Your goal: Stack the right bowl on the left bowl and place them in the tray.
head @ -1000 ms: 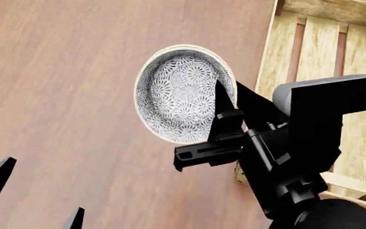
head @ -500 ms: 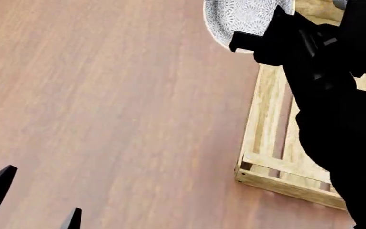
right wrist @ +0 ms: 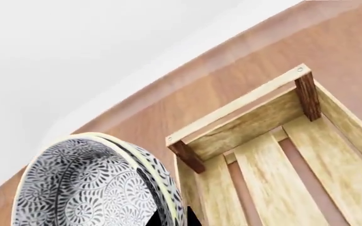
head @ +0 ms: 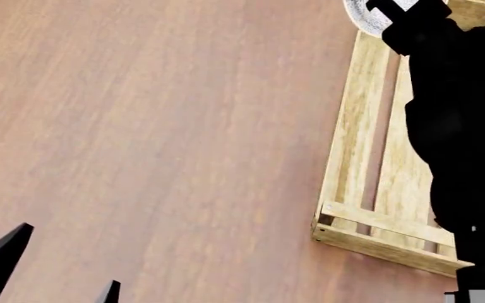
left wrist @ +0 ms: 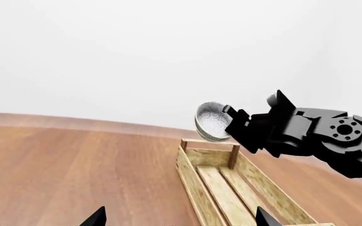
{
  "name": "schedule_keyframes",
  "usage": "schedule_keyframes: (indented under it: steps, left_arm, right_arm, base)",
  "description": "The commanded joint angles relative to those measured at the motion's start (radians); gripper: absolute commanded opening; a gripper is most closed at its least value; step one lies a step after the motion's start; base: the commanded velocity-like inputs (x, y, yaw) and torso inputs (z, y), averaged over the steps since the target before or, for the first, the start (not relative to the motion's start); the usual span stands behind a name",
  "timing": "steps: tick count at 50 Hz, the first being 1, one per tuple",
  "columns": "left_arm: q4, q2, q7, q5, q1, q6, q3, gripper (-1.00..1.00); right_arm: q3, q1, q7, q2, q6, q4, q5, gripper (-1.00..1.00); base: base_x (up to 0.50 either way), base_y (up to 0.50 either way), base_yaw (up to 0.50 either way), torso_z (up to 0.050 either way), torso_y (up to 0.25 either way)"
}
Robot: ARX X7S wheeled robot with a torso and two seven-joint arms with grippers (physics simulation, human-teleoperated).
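Two patterned grey-white bowls (right wrist: 83,186) sit nested, one rim inside the other, and hang tilted in the air. My right gripper (right wrist: 172,219) is shut on their rim, one finger inside and one outside. In the left wrist view the bowls (left wrist: 211,121) hang beside the far end of the light-wood tray (left wrist: 231,188), held by the right gripper (left wrist: 233,126). The head view shows only an edge of the bowls (head: 362,12) at the top, by the tray's (head: 365,139) left plank. My left gripper (head: 53,281) is open and empty, low over the table.
The brown wooden table (head: 141,126) spreads to the left of the tray. My black right arm (head: 461,126) hangs over the tray's slats and hides much of them. Dark corner posts (right wrist: 307,96) stand up at the tray's end.
The right arm has carried the bowls up off the table and farther away, toward the tray's far end. The left gripper has barely moved.
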Motion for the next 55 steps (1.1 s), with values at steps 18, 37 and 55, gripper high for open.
schedule_keyframes:
  steps: [18,37,55]
  left_arm:
    - [-0.008,0.029,0.006,-0.007,-0.007,0.031,-0.037,1.0]
    - [0.001,0.02,-0.003,-0.016,0.0,0.036,-0.045,1.0]
    - [0.001,0.018,-0.007,-0.017,-0.005,0.031,-0.037,1.0]
  right_arm:
    - [0.127,0.187,0.059,-0.144,-0.197,0.46,-0.037,-1.0]
    - [0.278,0.274,0.256,-0.166,-0.131,0.62,-0.15,-1.0]
    - [0.663,0.258,0.271,-0.195,-0.066,0.621,-0.493,-1.0]
  base:
    - [0.0,0.0,0.0,0.001,0.001]
    - [0.0,0.0,0.0,0.0,0.001]
    - [0.0,0.0,0.0,0.001,0.001]
